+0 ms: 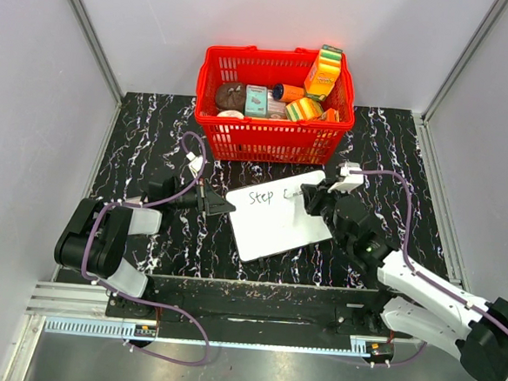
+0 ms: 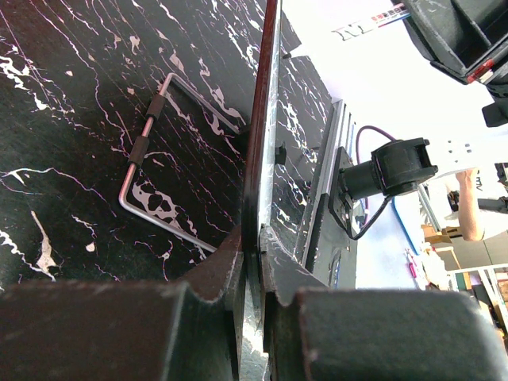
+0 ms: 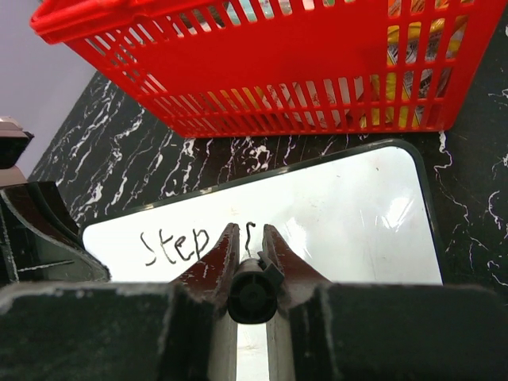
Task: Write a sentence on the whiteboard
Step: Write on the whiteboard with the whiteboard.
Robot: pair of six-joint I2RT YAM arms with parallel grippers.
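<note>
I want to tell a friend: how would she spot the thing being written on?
Find the red plastic basket at the far side of the black marbled table. Just in front sits a flat white rectangular board with rounded corners. It alone carries black handwriting, beginning "Step".

Hidden parts
The right claw (image 3: 246, 234) covers the marker (image 3: 252, 295) tip and the near edge of the board (image 3: 341, 214); the basket (image 3: 278, 71) is cut off above.
</note>
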